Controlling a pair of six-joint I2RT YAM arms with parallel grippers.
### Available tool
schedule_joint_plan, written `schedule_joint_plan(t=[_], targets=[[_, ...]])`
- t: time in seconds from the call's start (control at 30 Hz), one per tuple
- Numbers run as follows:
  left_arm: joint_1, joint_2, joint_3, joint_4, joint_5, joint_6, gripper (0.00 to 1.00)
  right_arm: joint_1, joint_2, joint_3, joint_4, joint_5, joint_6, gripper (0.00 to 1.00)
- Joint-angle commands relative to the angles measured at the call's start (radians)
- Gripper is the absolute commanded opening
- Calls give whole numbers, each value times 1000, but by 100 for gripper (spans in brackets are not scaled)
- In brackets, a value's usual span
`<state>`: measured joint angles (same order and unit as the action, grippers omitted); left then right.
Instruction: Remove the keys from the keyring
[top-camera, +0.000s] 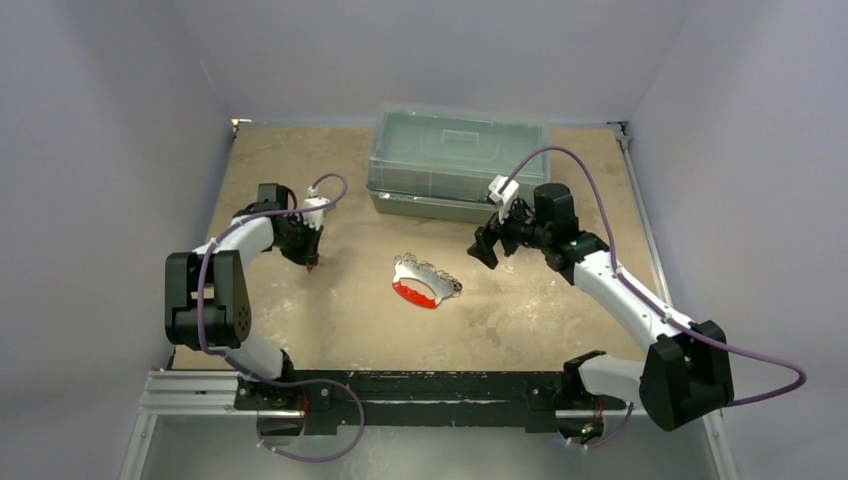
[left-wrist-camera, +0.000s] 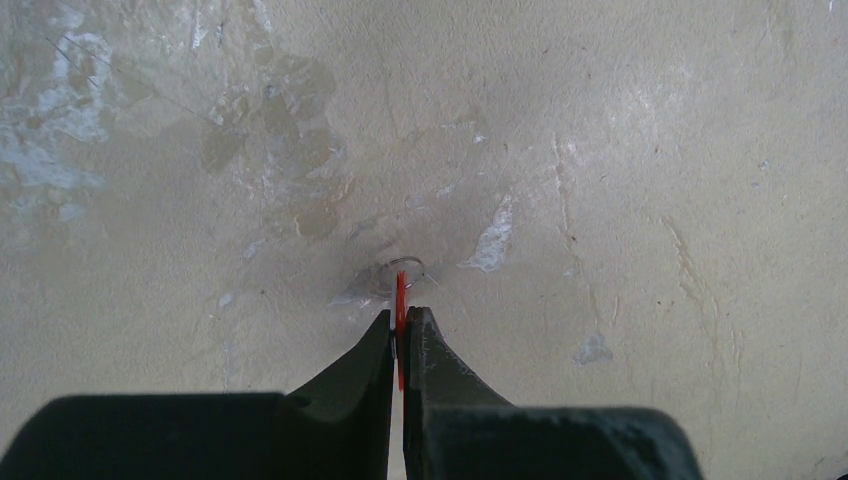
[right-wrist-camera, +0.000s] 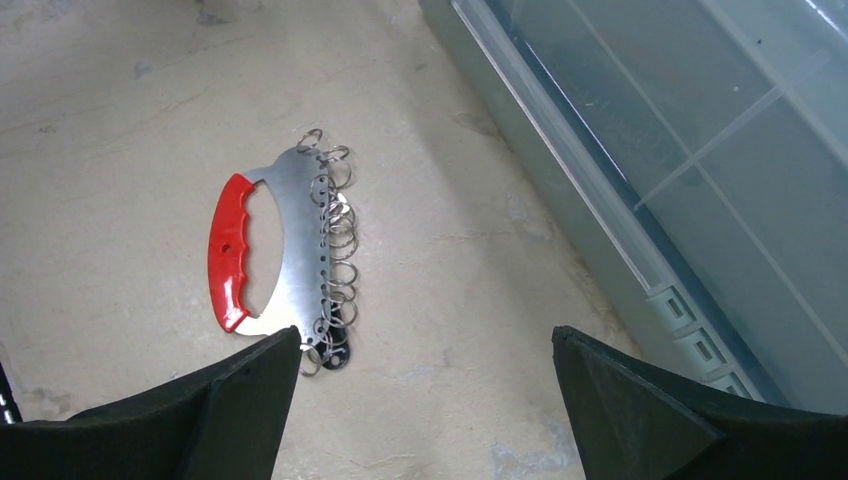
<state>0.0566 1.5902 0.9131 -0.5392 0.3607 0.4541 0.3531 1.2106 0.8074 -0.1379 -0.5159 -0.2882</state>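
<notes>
The keyring (top-camera: 420, 285) lies flat mid-table. It is a crescent-shaped silvery plate with a red grip (right-wrist-camera: 228, 250) and several thin metal loops (right-wrist-camera: 340, 230) along its straight edge. A small dark tag (right-wrist-camera: 337, 352) hangs at its near end. My left gripper (left-wrist-camera: 402, 315) is shut on a thin red-headed key (left-wrist-camera: 400, 292) with a wire loop (left-wrist-camera: 405, 265), tip close above the table, well left of the keyring (top-camera: 313, 262). My right gripper (right-wrist-camera: 426, 340) stands wide open and holds nothing, hovering right of the keyring (top-camera: 487, 245).
A large clear plastic box with a lid (top-camera: 455, 160) stands at the back of the table, close behind my right gripper (right-wrist-camera: 700, 150). The sandy tabletop (top-camera: 330, 320) is stained and scuffed. Grey walls enclose three sides.
</notes>
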Motion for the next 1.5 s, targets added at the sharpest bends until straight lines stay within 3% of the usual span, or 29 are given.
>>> schedule_joint_plan(t=[0.0,0.1,0.43,0.73,0.77,0.8,0.83,1.03,1.07,1.23,1.47], targets=[[8,28,17,-14,4,-16,0,-2,-8,-8,5,-6,-6,99],[8,30,21,-13,-4,-11,4,-2,-7,-9,4,-8,-6,99],[9,2,98,-71,-18,5,53,-18,-17,-9,-2,-10,17,99],[9,6,248,-147,-5,1,63,-129,-99,-27,8,14,80,99],[10,8,269,-156,5,-3,69,-142,-112,-31,10,20,86,99],[9,11,287,-167,17,-5,82,-154,-124,-32,10,30,90,99],[8,13,307,-175,31,-11,85,-166,-134,-32,6,43,93,99],[8,-51,335,-108,88,-86,89,-265,-214,-50,-24,85,113,99],[8,-70,323,-83,93,-102,93,-281,-228,-54,-28,89,115,99],[7,-175,199,52,91,-187,97,-348,-300,-81,-26,148,131,99],[5,-292,39,180,39,-260,99,-414,-332,-95,-19,115,145,99]])
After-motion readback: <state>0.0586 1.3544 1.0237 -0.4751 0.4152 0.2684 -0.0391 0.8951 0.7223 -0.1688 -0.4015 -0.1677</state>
